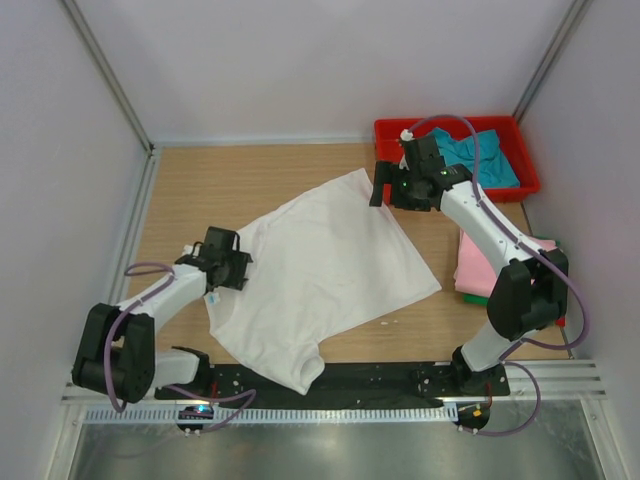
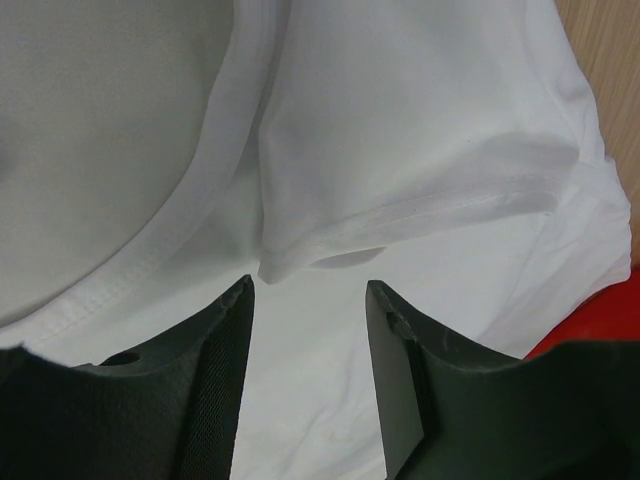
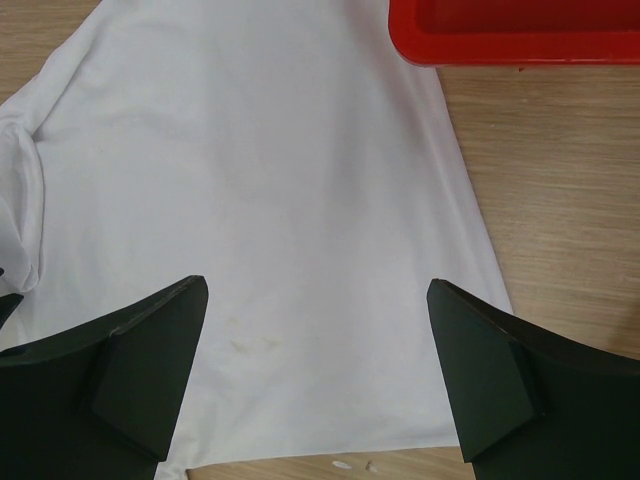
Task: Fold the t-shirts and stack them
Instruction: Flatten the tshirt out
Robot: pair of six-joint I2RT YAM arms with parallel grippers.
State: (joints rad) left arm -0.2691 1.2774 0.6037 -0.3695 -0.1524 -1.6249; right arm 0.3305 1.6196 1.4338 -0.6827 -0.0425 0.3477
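Note:
A white t-shirt lies spread out, slightly askew, on the wooden table. My left gripper is open at the shirt's left side, and its wrist view shows the jaws apart just above white cloth, near a sleeve hem. My right gripper is wide open and empty over the shirt's far corner; in its wrist view the shirt lies flat below it. A teal t-shirt lies in the red tray. A folded pink t-shirt lies at the right. I see a green shirt under it.
The red tray stands at the back right corner and also shows in the right wrist view and the left wrist view. White walls enclose the table on three sides. Small white specks lie on the wood by the shirt's edge.

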